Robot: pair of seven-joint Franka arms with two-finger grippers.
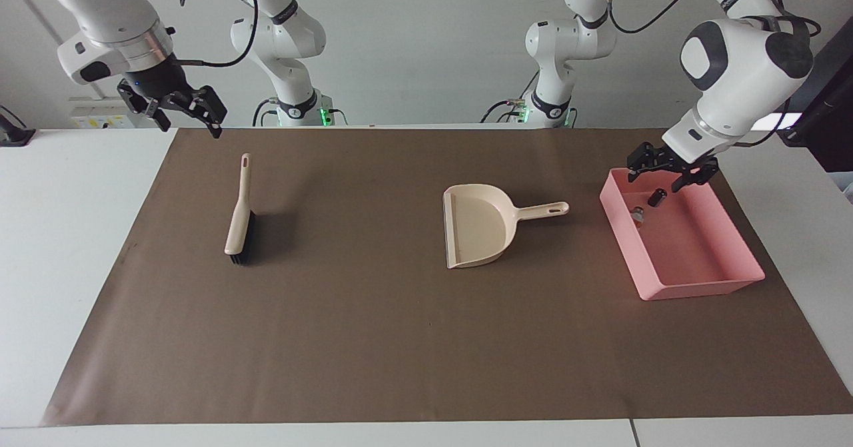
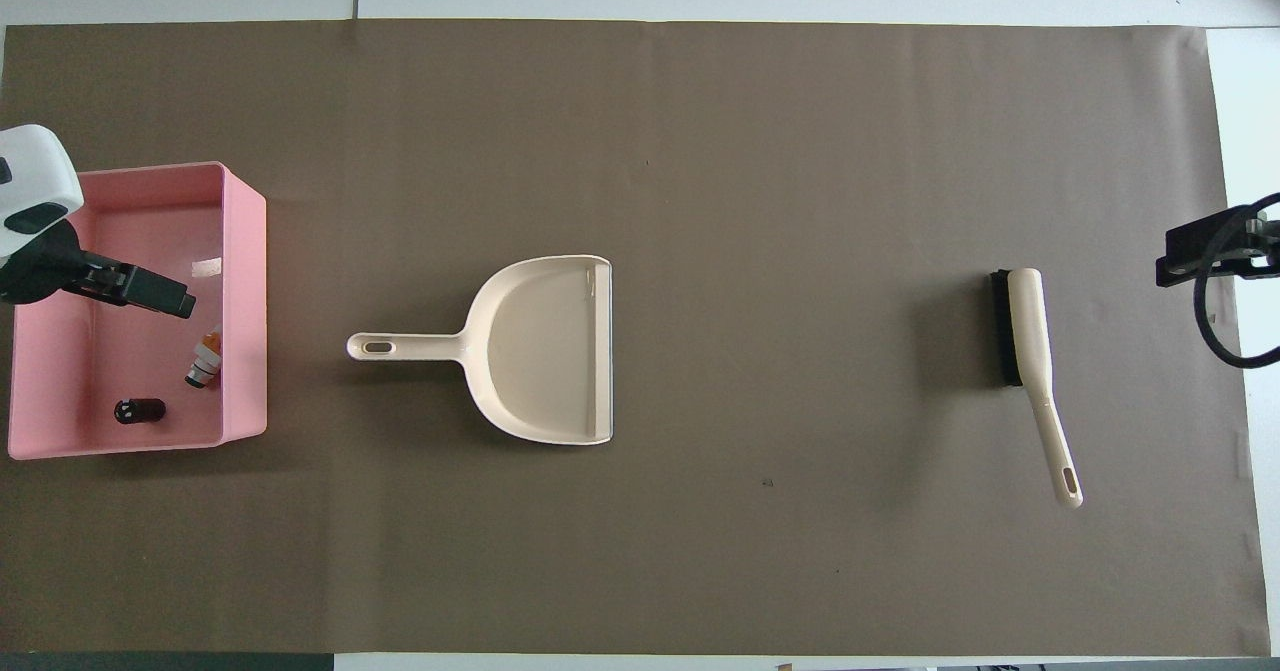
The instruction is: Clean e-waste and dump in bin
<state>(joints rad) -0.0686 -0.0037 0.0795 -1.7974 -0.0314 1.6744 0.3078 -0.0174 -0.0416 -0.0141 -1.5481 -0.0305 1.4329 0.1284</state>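
White worktop [image 1: 80, 247], w/ a big brown mat [image 1: 373, 340] covering most of it. On the mat: beige dustpan [image 1: 480, 230] approx mid-table, lying flat, handle pointing twd the left arm's end; pink bin [image 1: 693, 287] at that end, just beside the handle tip but apart; brush [image 1: 238, 215] w/ black bristles twd the right arm's end, well apart from the dustpan.
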